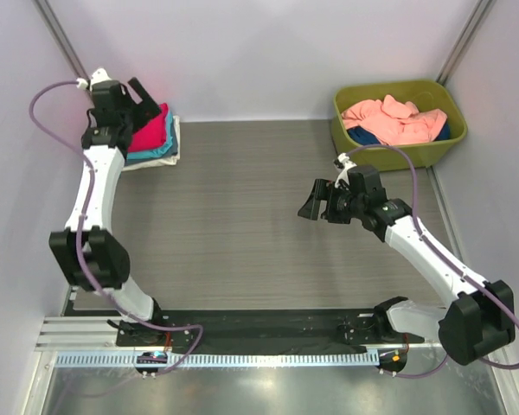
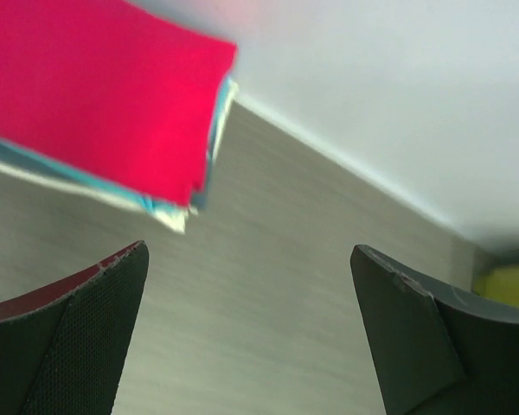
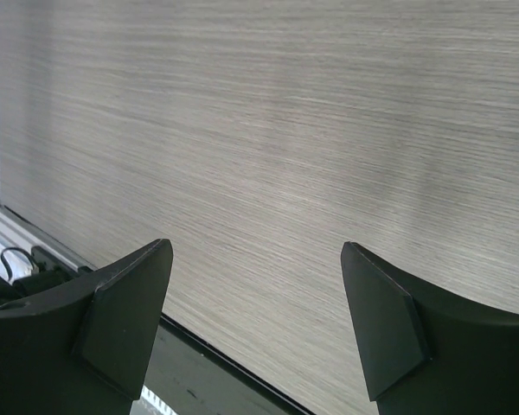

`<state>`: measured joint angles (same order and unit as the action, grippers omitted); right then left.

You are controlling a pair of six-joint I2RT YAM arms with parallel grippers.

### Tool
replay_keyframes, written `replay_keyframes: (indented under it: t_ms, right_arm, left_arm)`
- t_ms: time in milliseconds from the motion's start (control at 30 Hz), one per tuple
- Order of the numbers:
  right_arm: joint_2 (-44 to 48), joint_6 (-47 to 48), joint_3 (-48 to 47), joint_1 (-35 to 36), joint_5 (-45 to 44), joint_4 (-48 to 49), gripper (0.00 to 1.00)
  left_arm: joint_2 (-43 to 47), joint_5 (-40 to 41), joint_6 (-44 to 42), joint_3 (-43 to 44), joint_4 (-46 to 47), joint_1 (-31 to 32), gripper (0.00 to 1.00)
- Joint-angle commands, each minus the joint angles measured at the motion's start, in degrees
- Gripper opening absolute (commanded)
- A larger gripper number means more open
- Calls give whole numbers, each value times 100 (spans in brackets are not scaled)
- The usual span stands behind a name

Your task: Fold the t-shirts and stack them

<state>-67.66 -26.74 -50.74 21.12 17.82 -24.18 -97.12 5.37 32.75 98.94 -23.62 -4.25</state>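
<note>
Two arms rise from a black rail (image 1: 268, 324) along the near edge of the table (image 1: 242, 251). Both pincers stand open and hold nothing.

Right of the middle, the right pincer (image 1: 314, 206) hangs over bare wood-grain table, pointing left. Its wrist view shows only the grey surface between the two spread fingers, with the rail at the lower left.

At the far left, the left pincer (image 1: 147, 99) is up by the back wall, its jaws spread wide. From above it overlaps the left part of a folded stack (image 1: 160, 143) lying flat in the far left corner of the table. In its wrist view the stack lies beyond the fingertips, not between them. A crimson shirt (image 2: 95, 86) is on top, a turquoise shirt (image 2: 60, 169) shows as a thin edge under it, and a white shirt (image 1: 151, 163) is at the bottom. Whether more layers lie in between I cannot tell.

At the far right stands an olive-green tub (image 1: 355, 143), against the back wall and well apart from the stack. A crumpled salmon shirt (image 1: 394, 121) fills most of it, and a dark blue shirt (image 1: 447, 132) peeks out at its right side.
</note>
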Motion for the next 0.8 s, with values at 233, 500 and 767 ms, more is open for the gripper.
replay_keyframes:
  t_ms: [233, 500, 767]
  right_arm:
    - [894, -490, 73, 50, -1201, -130, 84]
    - [1808, -1034, 371, 50, -2695, -305, 86]
    - [2493, -1359, 390, 50, -3784, -377, 92]
  left_arm:
    - [1053, -264, -1183, -1657, -2938, 1962, 100]
    - [2566, 158, -815, -3362, -1875, 1885, 100]
    - [3970, 7, -342, -3783, -1323, 1893, 100]
